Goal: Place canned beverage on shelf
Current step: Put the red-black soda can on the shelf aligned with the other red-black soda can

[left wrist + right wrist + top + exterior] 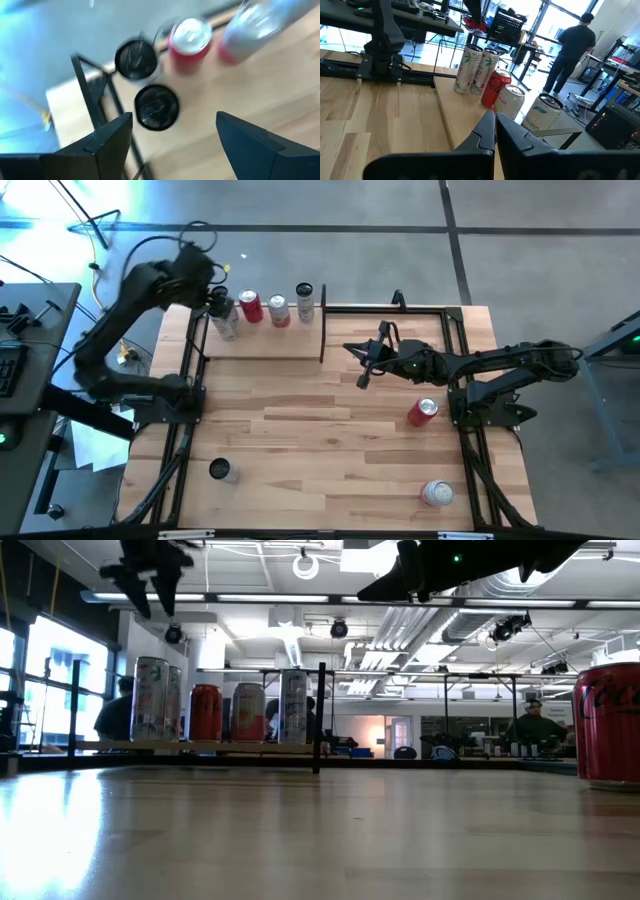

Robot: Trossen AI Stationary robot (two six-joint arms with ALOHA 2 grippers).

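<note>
Going by the overhead view as a clock face, nearest the front edge lie two spare cans: a dark-topped can (220, 470) at about seven o'clock and a silver can (437, 493) at about five o'clock. A red can (423, 411) lies a little farther in, at about four o'clock, just beside the right arm's base.

Over the middle of the table, toward two o'clock, the right gripper (362, 366) hangs above the bare wood with its fingers pressed together and nothing between them; it waits.

At the far side, from ten to twelve o'clock, sits the shelf (262, 341), carrying five upright cans in a row. The left gripper (152, 592) hovers above the row's ten o'clock end, its fingers spread wide and holding nothing; the two palm-print cans (476, 68) stand directly beneath it, free of the fingers.

The step in hand looks like the end of a placement: a can has been set down and let go. The next move probably calls for lifting the left gripper straight up, clear of the can tops, before swinging away, so no neighbour gets tipped.
</note>
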